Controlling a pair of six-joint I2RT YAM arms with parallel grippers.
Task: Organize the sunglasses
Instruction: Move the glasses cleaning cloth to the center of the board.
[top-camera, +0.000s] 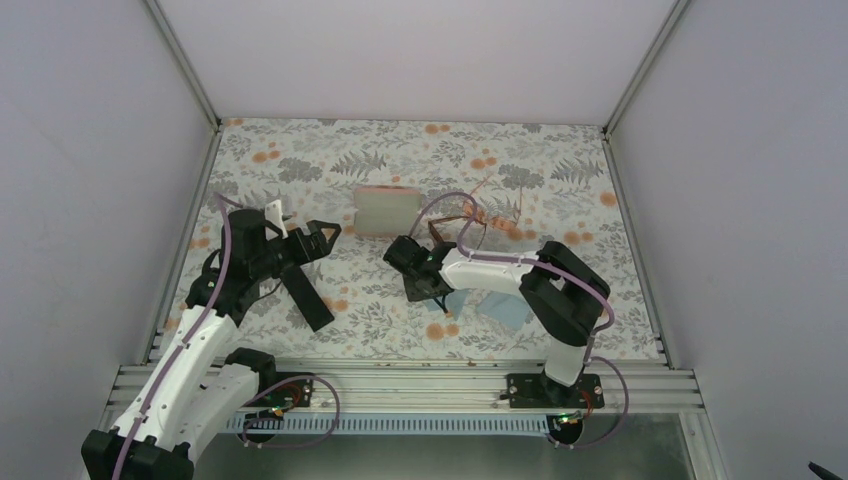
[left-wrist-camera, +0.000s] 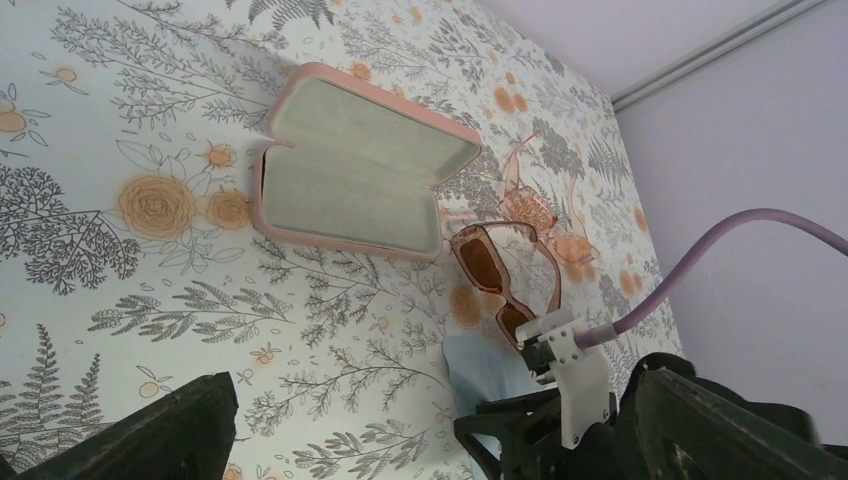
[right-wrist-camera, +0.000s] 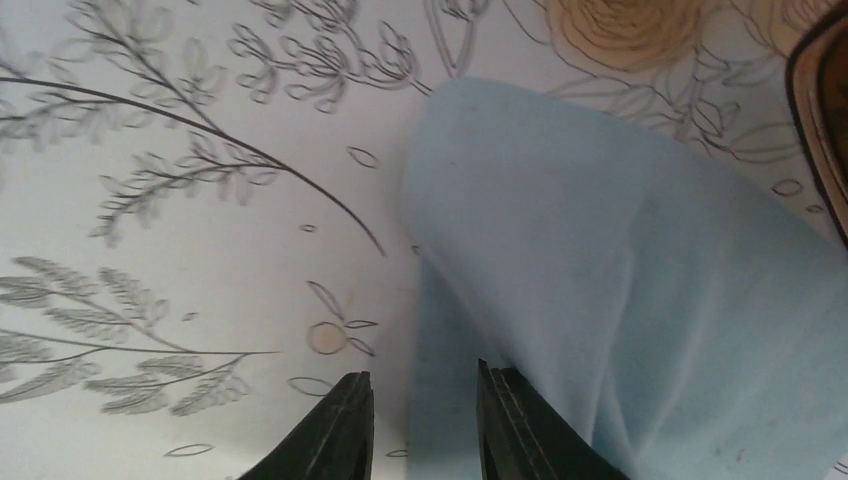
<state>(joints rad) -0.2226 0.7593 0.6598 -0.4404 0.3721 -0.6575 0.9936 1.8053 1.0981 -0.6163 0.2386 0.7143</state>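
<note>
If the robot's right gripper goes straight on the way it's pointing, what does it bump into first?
Most likely the light-blue cloth. The right gripper points down at the cloth's edge, which shows between its jaws, with the flowery table just underneath.

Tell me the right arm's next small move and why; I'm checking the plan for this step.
Probably close the right gripper fully, then lift: its jaws stand narrowly apart astride the edge of the light-blue cloth, not yet pinching it.
</note>
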